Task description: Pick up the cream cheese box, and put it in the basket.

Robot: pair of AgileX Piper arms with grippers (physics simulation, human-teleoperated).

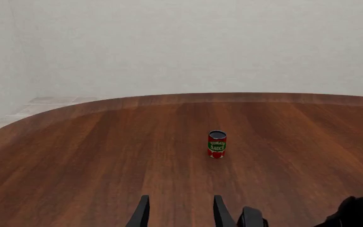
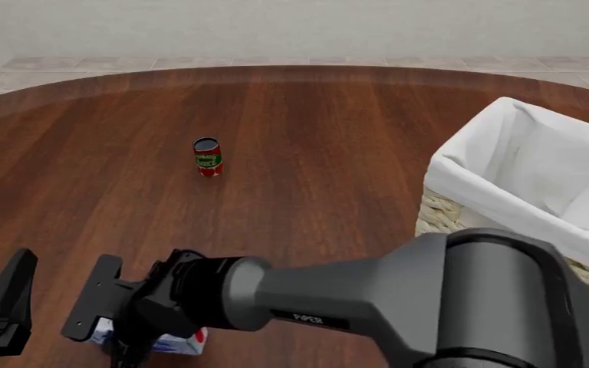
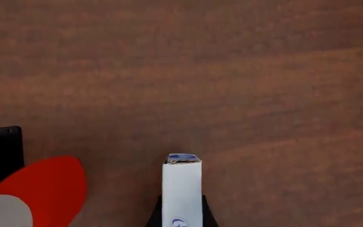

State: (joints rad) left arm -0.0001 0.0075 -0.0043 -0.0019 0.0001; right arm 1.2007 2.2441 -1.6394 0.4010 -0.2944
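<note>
The right hand [image 2: 136, 326] is closed on the long white cream cheese box [image 3: 182, 191], well apart from the cream wicker basket [image 2: 524, 192]. Gripped low on the narrow carton, it may tilt or slip in transit. The left hand [image 1: 178, 213] stands open, empty.

Even, soft, bright light falls across all views, without glare. The tomato sauce can [image 2: 206, 156] casts only a faint shadow. Renders are sharp, except the blurred right wrist view.

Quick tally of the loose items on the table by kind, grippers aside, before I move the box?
Cans: 1, the tomato sauce can
Cartons: 1, the cream cheese box, between the right gripper fingers
Baskets: 1, the basket with white liner
Total: 3
</note>
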